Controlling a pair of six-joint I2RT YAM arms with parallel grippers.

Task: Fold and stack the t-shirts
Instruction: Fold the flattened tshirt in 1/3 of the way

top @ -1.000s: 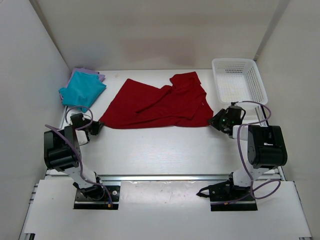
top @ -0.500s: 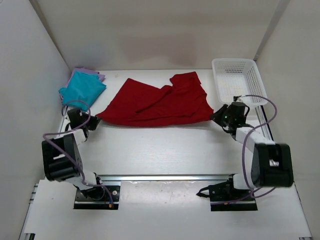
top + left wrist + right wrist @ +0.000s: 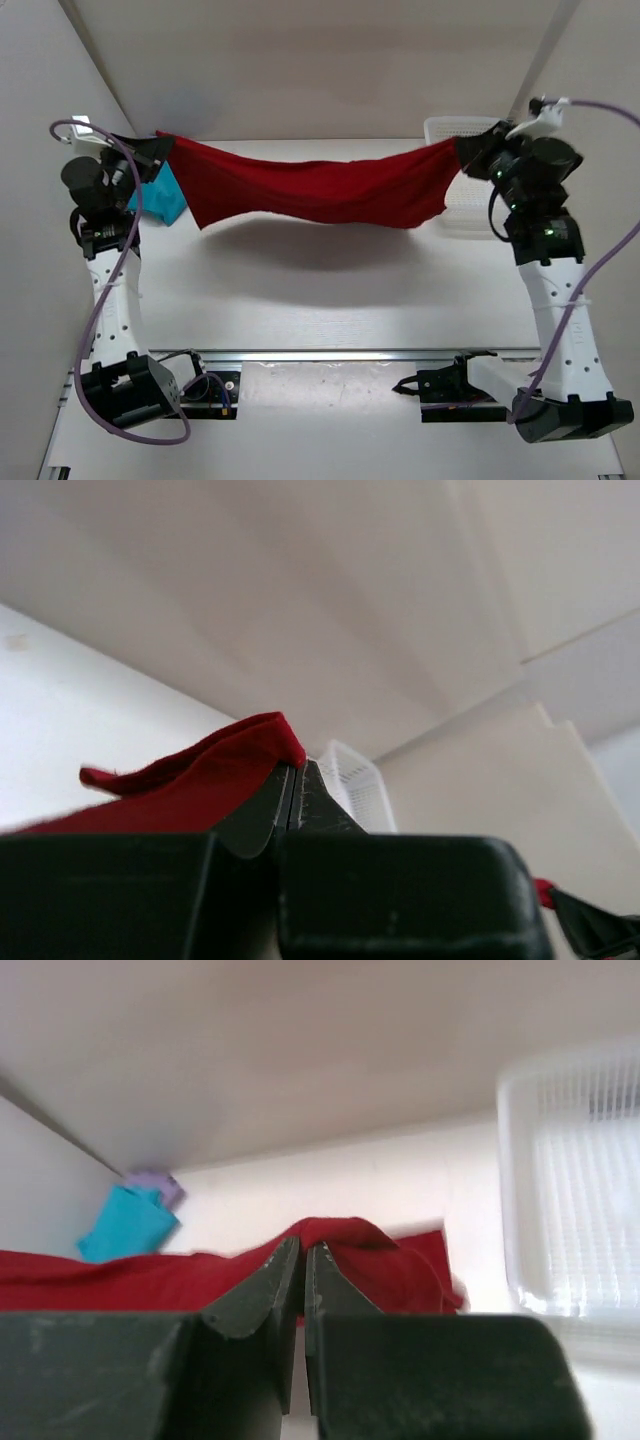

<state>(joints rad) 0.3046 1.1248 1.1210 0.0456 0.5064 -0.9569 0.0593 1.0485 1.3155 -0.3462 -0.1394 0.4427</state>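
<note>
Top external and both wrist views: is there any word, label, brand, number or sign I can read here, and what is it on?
No readable text in any of the three views.
The dark red t-shirt, the teal t-shirt and the white mesh basket show no print or tag.
The basket is blurred in the right wrist view, so fine marks there could not be read.

The left arm [image 3: 108, 285] and right arm [image 3: 555, 290] share white links between chunky black joint blocks, a looping purple cable [image 3: 600, 104] along each and black base plates [image 3: 190, 395] with loose wiring at seven and five o'clock, while the left gripper [image 3: 160, 148] and right gripper [image 3: 468, 148] are black with tapered dark fingers [image 3: 262, 815].
</note>
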